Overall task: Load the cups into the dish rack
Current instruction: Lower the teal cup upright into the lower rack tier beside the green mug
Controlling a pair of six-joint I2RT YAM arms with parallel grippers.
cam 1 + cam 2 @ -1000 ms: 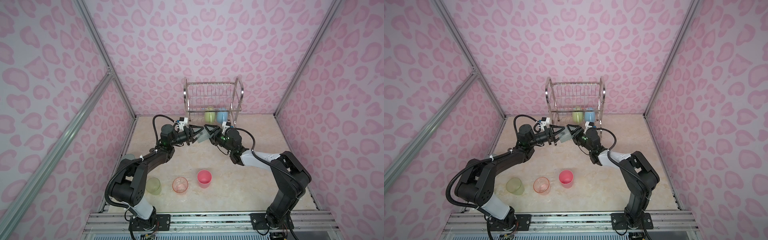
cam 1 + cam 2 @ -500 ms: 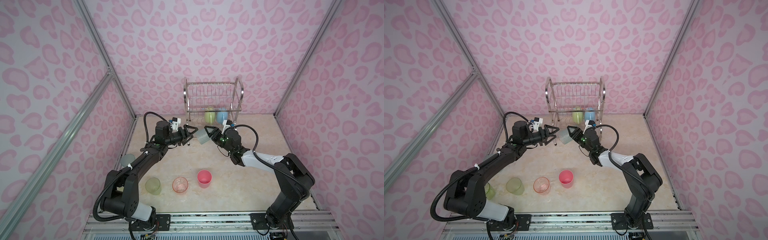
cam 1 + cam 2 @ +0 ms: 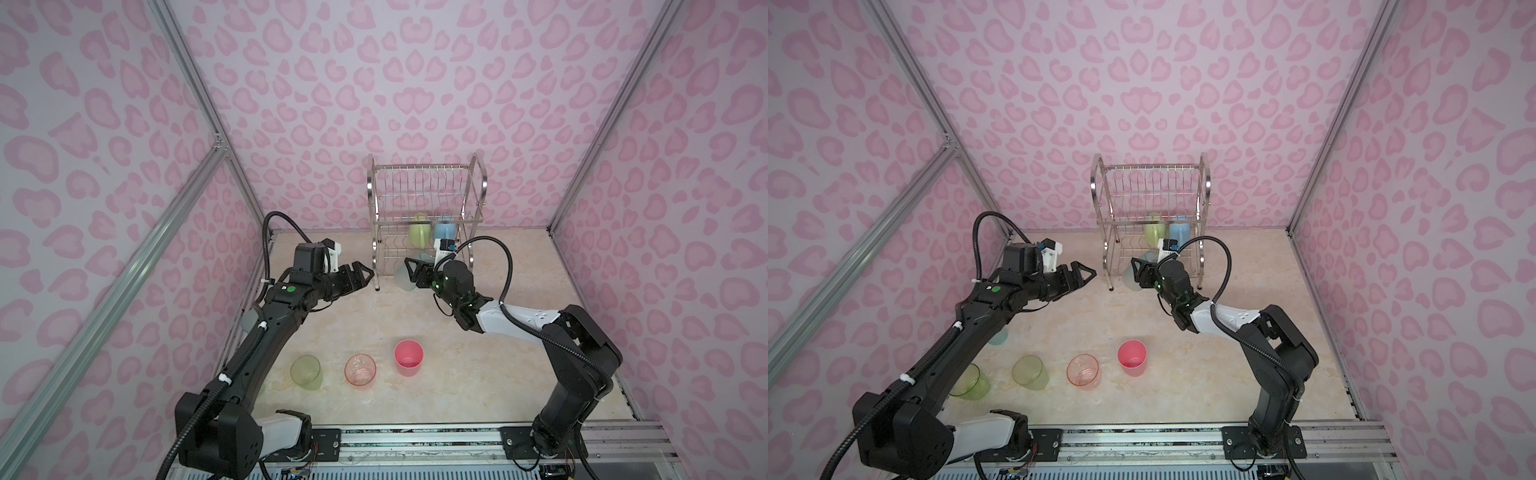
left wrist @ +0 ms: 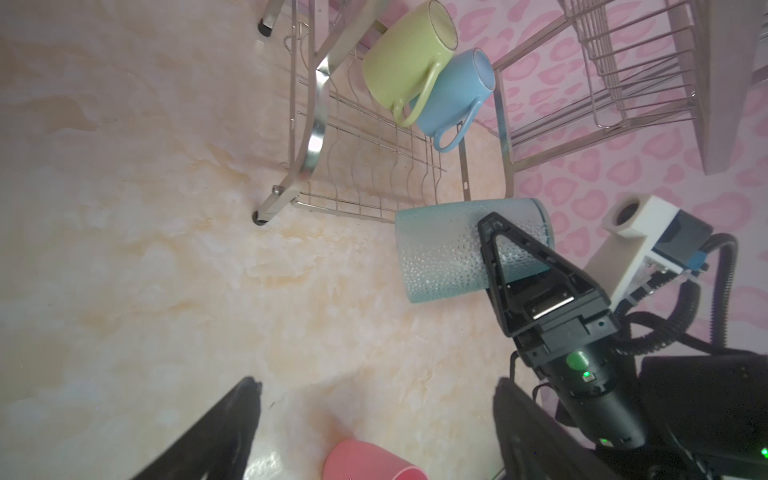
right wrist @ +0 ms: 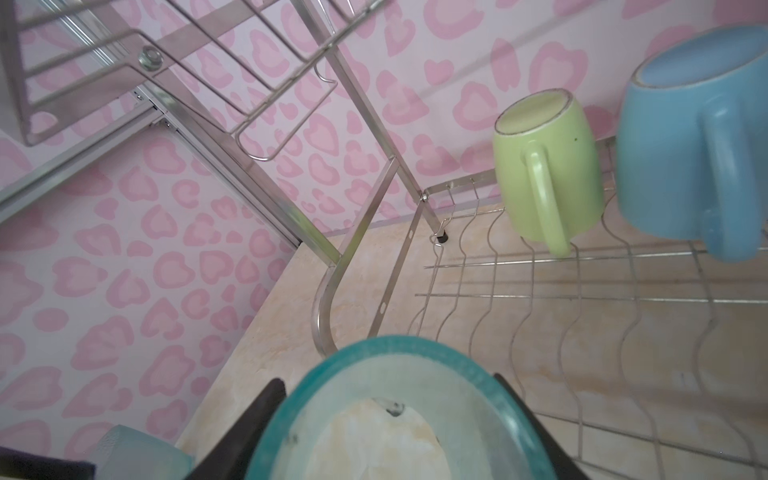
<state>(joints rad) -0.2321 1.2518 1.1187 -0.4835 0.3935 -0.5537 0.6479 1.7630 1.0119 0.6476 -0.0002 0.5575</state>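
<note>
My right gripper (image 3: 412, 272) (image 5: 390, 415) is shut on a pale blue translucent tumbler (image 3: 401, 275) (image 3: 1128, 279) (image 4: 440, 253), held on its side just in front of the lower tier of the dish rack (image 3: 482, 178) (image 3: 1205, 178). A green mug (image 3: 417, 233) (image 5: 548, 174) and a blue mug (image 3: 445, 232) (image 5: 685, 145) sit upside down on that tier. My left gripper (image 3: 365, 275) (image 3: 1088, 274) (image 4: 376, 384) is open and empty, left of the rack's front leg. A yellow-green tumbler (image 3: 306, 372), an orange-pink tumbler (image 3: 360, 370) and a pink tumbler (image 3: 409, 357) stand near the front.
Another green tumbler (image 3: 969, 382) and a pale blue one (image 3: 998, 336) stand by the left wall, partly behind my left arm. The rack's upper tier (image 3: 1150, 183) holds nothing. Pink patterned walls close in both sides and the back.
My left gripper opened, let go of the pale blue tumbler and drew back to the left. My right gripper kept the tumbler and turned it in front of the rack.
</note>
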